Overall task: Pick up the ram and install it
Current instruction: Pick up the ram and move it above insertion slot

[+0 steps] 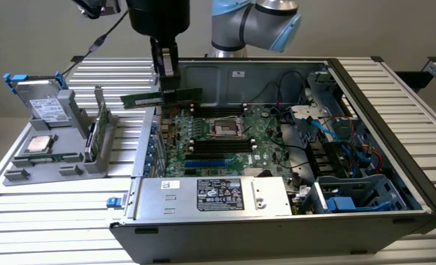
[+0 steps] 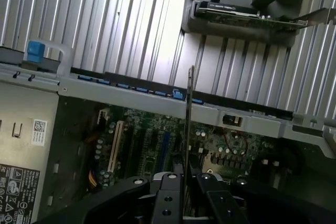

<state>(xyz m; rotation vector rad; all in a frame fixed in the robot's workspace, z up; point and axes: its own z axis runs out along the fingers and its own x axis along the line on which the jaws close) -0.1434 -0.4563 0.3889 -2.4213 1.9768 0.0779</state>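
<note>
The ram (image 1: 157, 98) is a long narrow green stick, held level in the air over the left wall of the open computer case (image 1: 394, 165). My gripper (image 1: 167, 81) is shut on it, gripping near its middle from above. In the wrist view the ram (image 2: 188, 108) appears edge-on as a thin strip rising from between the black fingers (image 2: 169, 190), above the case wall and the motherboard (image 2: 157, 140). The motherboard's (image 1: 232, 138) black memory slots (image 1: 221, 147) lie below and to the exterior view's right of the stick.
A grey fixture (image 1: 52, 160) on the exterior view's left holds a drive (image 1: 47, 105), a silver processor (image 1: 39, 143) and an upright green card (image 1: 98, 130). The power supply (image 1: 218, 194) fills the case's near side. Cables and a drive cage (image 1: 350, 193) crowd the right.
</note>
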